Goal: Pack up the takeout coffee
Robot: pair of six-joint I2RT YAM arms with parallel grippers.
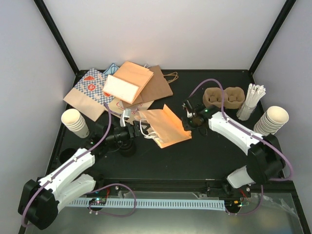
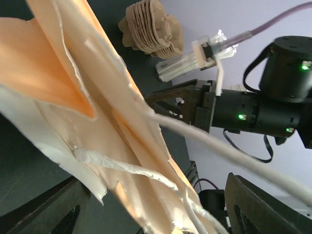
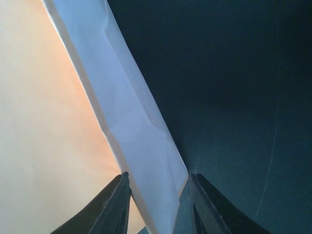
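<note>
Jaws of the right gripper (image 3: 158, 204) are part open around the folded edge of the orange paper bag (image 1: 165, 127). Jaws of the left gripper (image 2: 156, 209) stand wide apart at the bag's other end. The brown moulded-pulp 2-cup carrier (image 1: 223, 97) sits just beyond the right gripper, with its long axis left-right and its wells facing up.

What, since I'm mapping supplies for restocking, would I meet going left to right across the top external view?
Stack of cream paper cups → pile of flat paper bags → tan paper bag lying on its side → brown pulp cup carriers → bundle of white straws → second stack of cream paper cups.
</note>
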